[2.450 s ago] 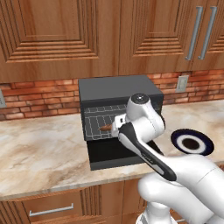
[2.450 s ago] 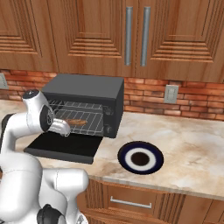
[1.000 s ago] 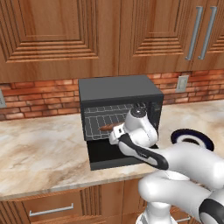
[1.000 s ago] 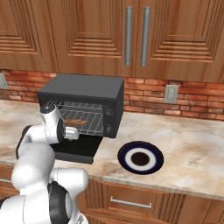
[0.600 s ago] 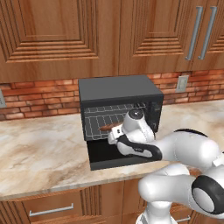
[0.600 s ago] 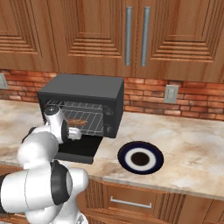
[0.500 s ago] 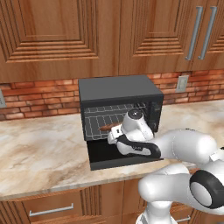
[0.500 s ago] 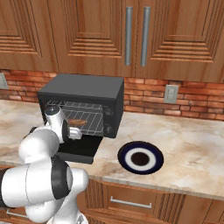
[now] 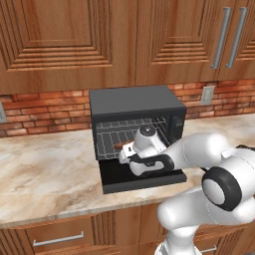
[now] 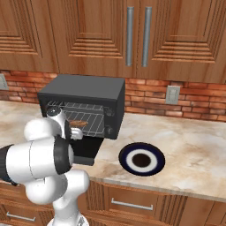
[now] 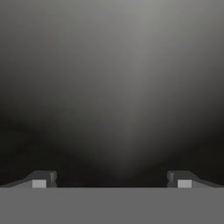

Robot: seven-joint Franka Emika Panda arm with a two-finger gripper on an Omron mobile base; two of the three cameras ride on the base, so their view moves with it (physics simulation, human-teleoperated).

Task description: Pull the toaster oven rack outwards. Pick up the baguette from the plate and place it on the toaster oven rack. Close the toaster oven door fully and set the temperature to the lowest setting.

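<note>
1. Sitting at the centre of the left base view, the toaster oven [image 9: 134, 102] is resting on the marble counter [image 9: 45, 169] against the brick wall [image 9: 45, 107]; in the right base view it is standing at the left of the frame
2. Lying flat at the oven's foot, the toaster oven door [image 9: 119, 177] is hanging fully open, its dark panel showing in the lower centre of the left base view
3. Showing as a silver grid inside the opening, the toaster oven rack [image 9: 112, 137] is carrying the baguette [image 9: 121, 146], which is lying on it as a small brown streak; in the right base view the loaf is appearing just right of the arm
4. Hovering low over the open door, the gripper [image 11: 112, 181] is spreading its jaws wide with nothing between them; in the hand view its fingertips [image 11: 41, 180] are rising at the bottom corners against a blurred dark grey surface
5. Resting well to the right of the oven, the plate [image 10: 141, 160] is lying bare on the counter in the lower centre-right of the right base view
</note>
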